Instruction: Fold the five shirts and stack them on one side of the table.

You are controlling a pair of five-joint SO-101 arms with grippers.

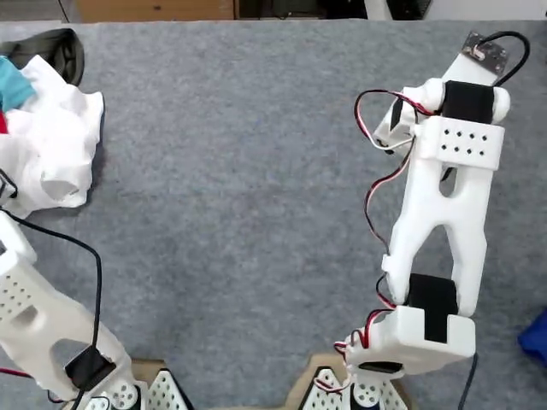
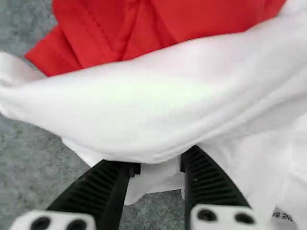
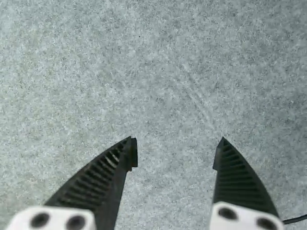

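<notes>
A crumpled white shirt (image 1: 51,145) lies in a heap at the table's left edge, with a teal shirt (image 1: 13,85) and a dark shirt (image 1: 60,47) behind it. In the left wrist view my left gripper (image 2: 157,165) is closing on a fold of the white shirt (image 2: 158,100), which drapes over its fingertips, and a red shirt (image 2: 144,24) lies just beyond. My right gripper (image 3: 175,153) hangs open over bare grey table cover with nothing between its fingers. The right arm (image 1: 444,213) stretches along the table's right side.
Grey felt cover (image 1: 248,171) spans the table's middle. A blue cloth (image 1: 537,337) peeks in at the right edge. The left arm's base and cables (image 1: 51,333) sit at the front left corner.
</notes>
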